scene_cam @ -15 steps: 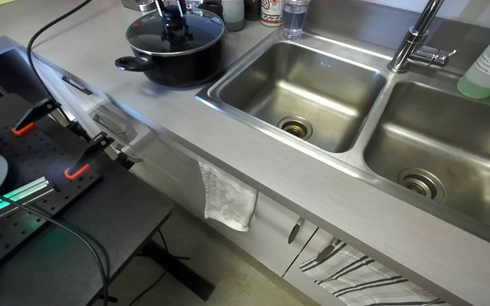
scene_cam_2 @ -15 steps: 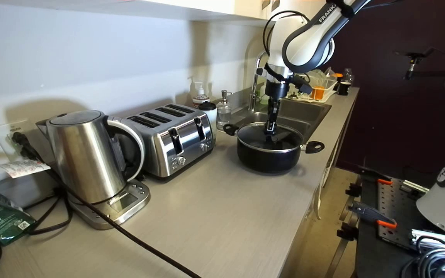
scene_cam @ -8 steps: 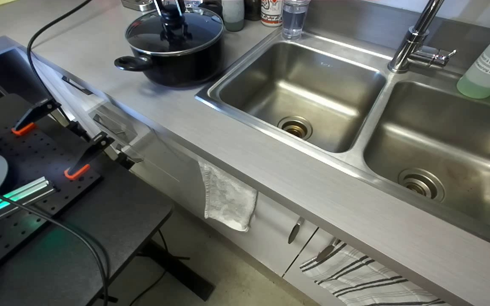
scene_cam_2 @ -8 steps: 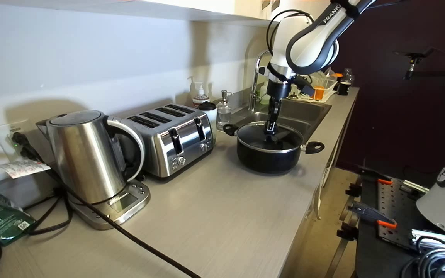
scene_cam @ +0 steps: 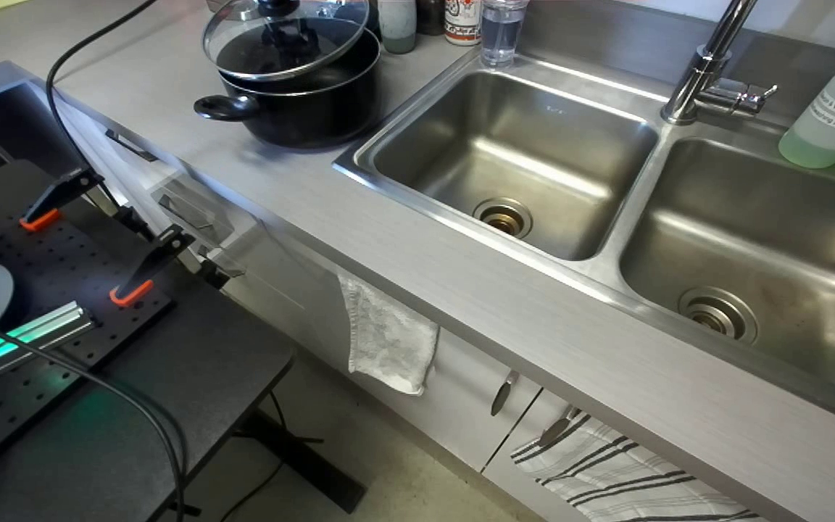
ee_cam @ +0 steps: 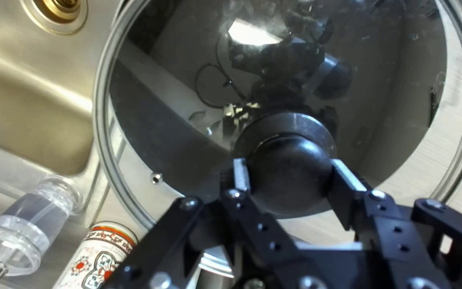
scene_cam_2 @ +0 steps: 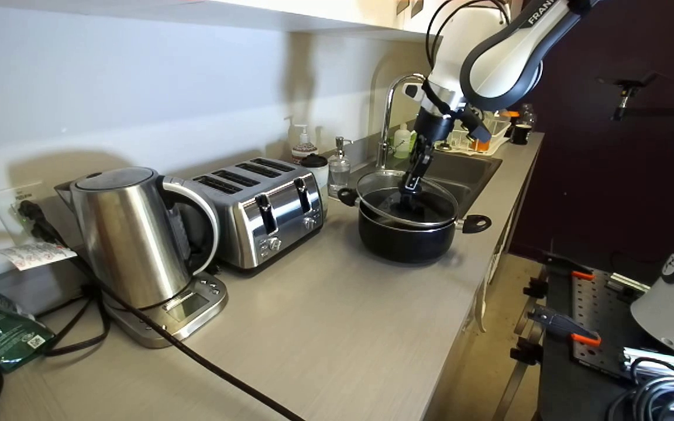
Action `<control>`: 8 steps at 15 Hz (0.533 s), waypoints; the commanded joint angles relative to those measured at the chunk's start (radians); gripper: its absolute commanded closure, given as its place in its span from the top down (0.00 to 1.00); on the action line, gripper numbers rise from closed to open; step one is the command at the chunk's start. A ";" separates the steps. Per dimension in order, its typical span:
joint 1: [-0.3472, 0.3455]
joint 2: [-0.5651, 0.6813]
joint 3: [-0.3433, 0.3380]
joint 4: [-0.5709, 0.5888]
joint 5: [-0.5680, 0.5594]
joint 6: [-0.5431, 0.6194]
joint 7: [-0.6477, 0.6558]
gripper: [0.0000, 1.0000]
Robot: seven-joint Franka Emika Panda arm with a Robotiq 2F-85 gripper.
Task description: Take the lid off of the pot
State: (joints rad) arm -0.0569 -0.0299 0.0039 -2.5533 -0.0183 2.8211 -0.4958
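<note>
Since the lid [scene_cam: 285, 38] sits tilted over the pot [scene_cam_2: 407, 242] — one side raised, can't tell whether the low edge touches the pot — I'd call this the lift-off step, not finished. My fingers [ee_cam: 241, 176] are closed partway, one on each side of the black knob [ee_cam: 291, 172], gripping the lid by it. Next move probably calls for a firm pinch, rising until the whole edge clears, then setting it aside on the surface [scene_cam_2: 325, 327]. Counts: one lid, one knob, one pot, two pot handles [scene_cam_2: 474, 225], one kettle [scene_cam_2: 129, 234], one toaster [scene_cam_2: 267, 213], two sink basins [scene_cam: 519, 145], one faucet [scene_cam: 707, 61].
</note>
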 commanded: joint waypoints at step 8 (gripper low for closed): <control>0.113 -0.125 0.026 -0.037 -0.074 0.018 0.023 0.25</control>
State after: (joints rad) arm 0.0273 -0.1015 0.0152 -2.5752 -0.0481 2.8269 -0.4937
